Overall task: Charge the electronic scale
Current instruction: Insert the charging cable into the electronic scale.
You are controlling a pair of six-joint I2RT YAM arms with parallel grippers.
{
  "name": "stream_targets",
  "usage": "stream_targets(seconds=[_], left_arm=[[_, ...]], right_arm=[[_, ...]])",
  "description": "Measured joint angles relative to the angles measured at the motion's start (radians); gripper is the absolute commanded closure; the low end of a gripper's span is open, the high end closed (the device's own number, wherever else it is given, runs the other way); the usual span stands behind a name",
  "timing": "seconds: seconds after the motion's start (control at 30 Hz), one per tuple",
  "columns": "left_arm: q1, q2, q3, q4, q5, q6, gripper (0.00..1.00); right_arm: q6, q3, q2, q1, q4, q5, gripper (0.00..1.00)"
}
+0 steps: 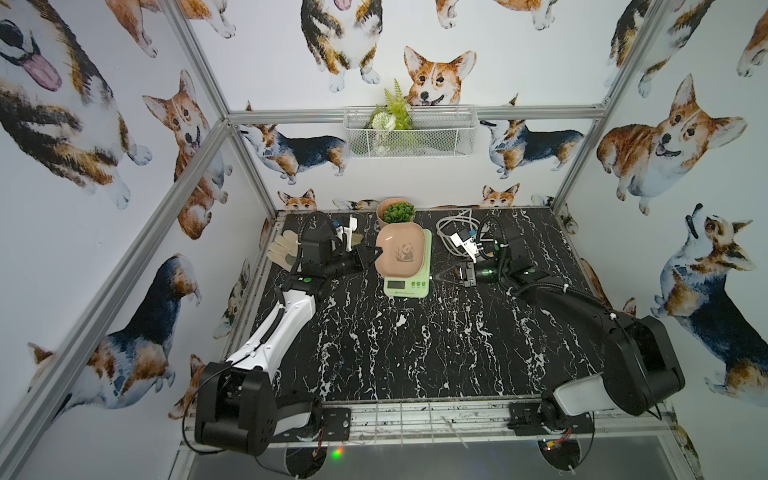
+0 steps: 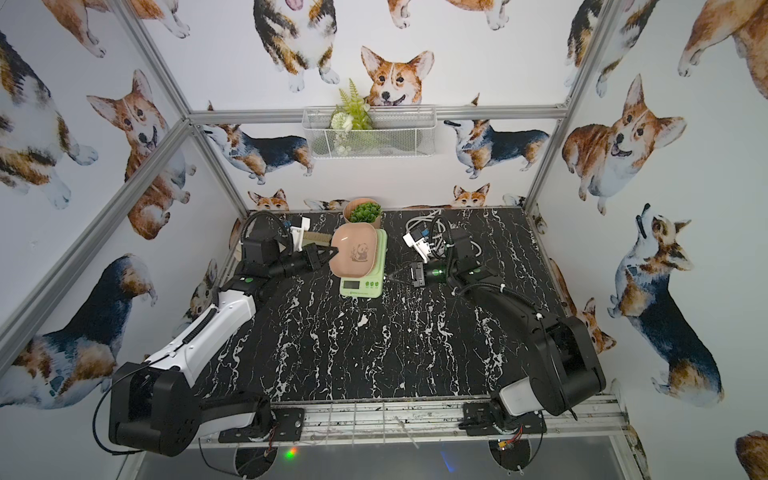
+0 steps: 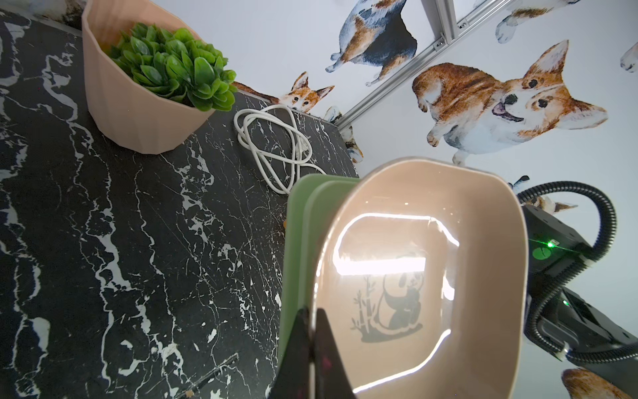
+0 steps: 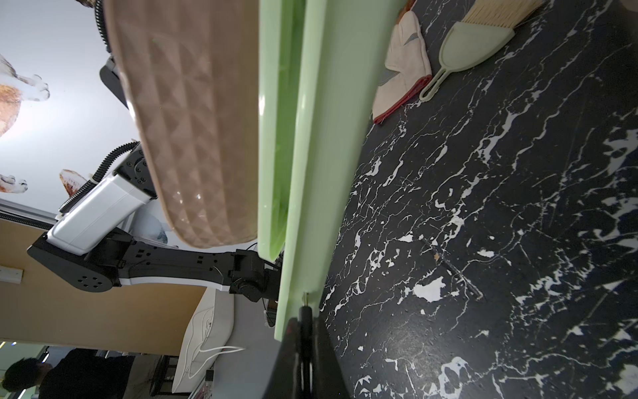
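Pinching the pink panda-print dish in our left gripper, right gripper gripping a small dark plug at the pale green square electronic scale, socket hidden.

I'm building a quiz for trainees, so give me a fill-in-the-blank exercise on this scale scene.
The pink dish on the electronic scale bears a ___ print. The left gripper is shut on the dish's ___. The coiled cord at the back of the table is ___. The right gripper is ___ on a small dark plug at the scale's side. Missing words: panda; rim; white; shut.
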State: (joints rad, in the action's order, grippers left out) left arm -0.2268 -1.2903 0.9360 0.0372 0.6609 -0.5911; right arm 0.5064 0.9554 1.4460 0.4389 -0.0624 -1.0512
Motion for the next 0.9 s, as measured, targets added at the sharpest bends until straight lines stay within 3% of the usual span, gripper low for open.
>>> stream_targets(seconds=[0.9], left_arm=[[-0.056, -0.01, 0.034, -0.083, -0.113, 0.048, 1.0]], right_arm=[[-0.035, 0.033, 0.033, 0.019, 0.098, 0.055, 1.0]])
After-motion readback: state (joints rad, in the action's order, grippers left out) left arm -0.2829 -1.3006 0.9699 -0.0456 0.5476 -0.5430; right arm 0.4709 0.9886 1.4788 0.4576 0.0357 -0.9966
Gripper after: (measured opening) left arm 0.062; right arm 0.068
